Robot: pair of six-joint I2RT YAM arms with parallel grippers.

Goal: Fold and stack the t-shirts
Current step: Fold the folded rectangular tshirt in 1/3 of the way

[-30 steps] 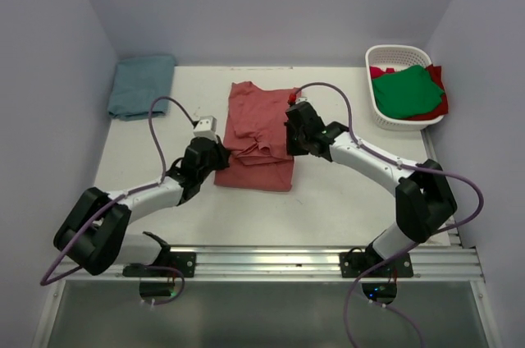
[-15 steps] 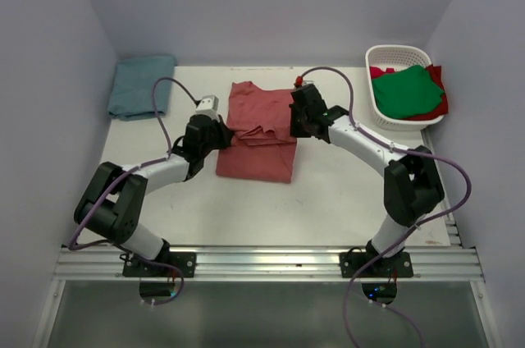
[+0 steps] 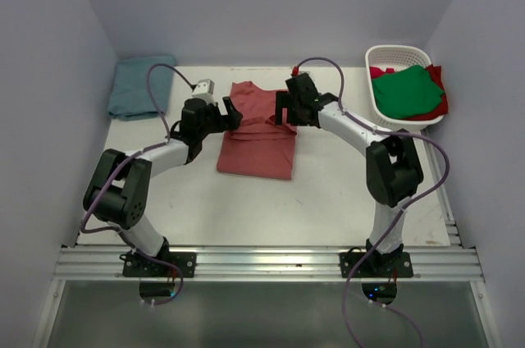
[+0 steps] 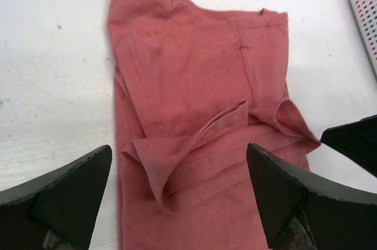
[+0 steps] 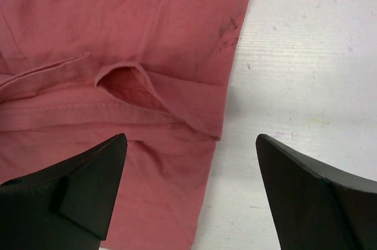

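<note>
**Limp red shirt half folded, both grippers open over its crosswise ridge**

Well to the left of the brick-red shirt (image 3: 258, 149), in the far corner of the table (image 3: 336, 196), lies the teal-blue shirt (image 3: 141, 85), folded.

The left gripper (image 3: 232, 113) hangs over the brick-red shirt's left edge. Its fingers are spread wide, with nothing between them.

The brick-red shirt lies flat at mid-table, narrowed into a long panel. A loose, raised ridge of cloth (image 4: 177, 164) runs across it from side to side.

The right gripper (image 3: 282, 111) hangs over the shirt's right edge, also spread wide and empty. Its wrist view shows the ridge gaping into a small open loop (image 5: 126, 82) just inside that edge.

Far to the right of the brick-red shirt, the white basket (image 3: 384, 116) holds the green shirt (image 3: 410, 89) on top of the brighter red shirt (image 3: 441, 77).

The cloth looks light, thin and entirely limp. It should sag from any pinch and drag its loose layers along, though it is not fragile. The best hold is probably at the two ends of the ridge, one gripper per side, with each pinch taking every layer. A grip on the top layer alone could pull the fold apart.
</note>
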